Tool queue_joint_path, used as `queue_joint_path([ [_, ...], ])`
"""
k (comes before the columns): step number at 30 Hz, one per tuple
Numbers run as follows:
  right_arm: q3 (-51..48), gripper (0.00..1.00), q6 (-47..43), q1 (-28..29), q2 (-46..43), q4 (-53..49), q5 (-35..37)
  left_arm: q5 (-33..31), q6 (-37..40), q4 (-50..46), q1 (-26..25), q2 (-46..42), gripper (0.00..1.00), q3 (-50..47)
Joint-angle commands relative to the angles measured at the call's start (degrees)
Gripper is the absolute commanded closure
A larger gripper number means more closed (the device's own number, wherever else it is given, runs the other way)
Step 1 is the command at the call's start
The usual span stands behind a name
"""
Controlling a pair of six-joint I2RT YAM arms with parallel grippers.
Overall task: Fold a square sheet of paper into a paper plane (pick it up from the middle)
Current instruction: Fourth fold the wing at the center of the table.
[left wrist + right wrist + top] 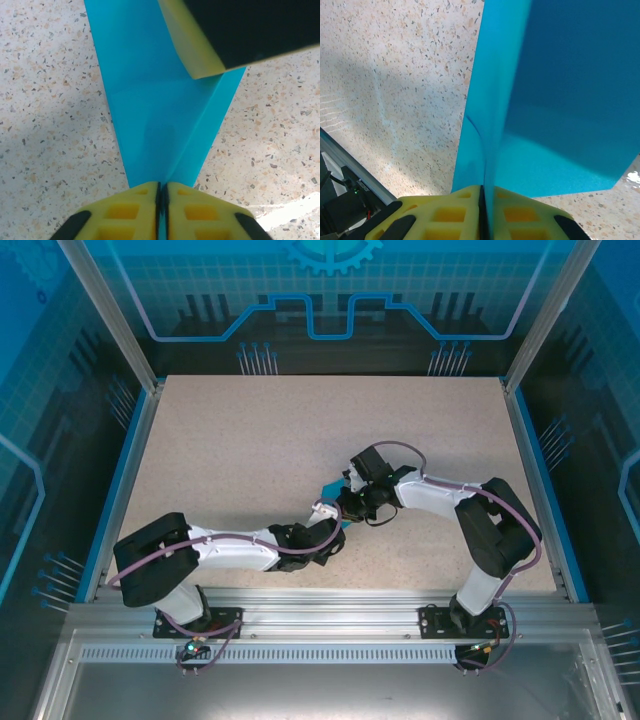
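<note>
Your left end effector (161,195) clamps narrow tip of folded paper (150,100); right end effector (484,202) clamps its other end, mid-desk (250,440). If you pull unevenly, thin paper tears or slips, crease skews.

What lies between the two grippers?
The folded blue paper: the left gripper and the right gripper both pinch it, as both wrist views show.

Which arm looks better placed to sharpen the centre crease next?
Probably left: the left gripper pinches the folded teal-blue paper at its narrow end, on the crease; the right gripper anchors it.
</note>
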Motion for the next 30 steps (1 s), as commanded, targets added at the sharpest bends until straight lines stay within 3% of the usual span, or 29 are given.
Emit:
queue_joint_path([
  [1, 1.73, 0.88, -0.36, -0.1, 1.11, -2.02, -0.9, -1.41, 0.56, -0.27, 0.04, 0.14, 0.89, 0.8],
  [4, 1.86, 0.86, -0.65, -0.04, 0.95, -2.27, -1.0, -0.85, 0.03, 0.89, 0.18, -0.36, 0.94, -0.16],
  [7, 1.87, 0.78, -1.49, -0.15, 0.06, -3.02, -0.19, 2.2, -0.97, 3.67, 1.43, -1.86, 0.98, -2.1],
  [14, 1.52, 0.61, -4.02, -1.14, -3.43, -5.06, 1.13, 16.86, -1.27, 13.82, 7.47, -6.48, 0.99, -8.9],
  [19, 0.45, 0.57, -5.27, -1.62, -7.03, -5.09, 2.07, 25.15, -2.65, 18.65, 11.94, -7.48, 1.0, -12.03],
  [23, -0.41, 0.56, -6.57, -1.84, -8.79, -4.3, 1.46, 29.87, -3.94, 21.02, 15.15, -7.65, 1.0, -13.68],
  [30, -0.66, 0.77, -7.18, -1.06, -5.77, -1.41, -1.65, 34.46, -7.19, 25.07, 18.93, -6.9, 1.0, -16.49],
])
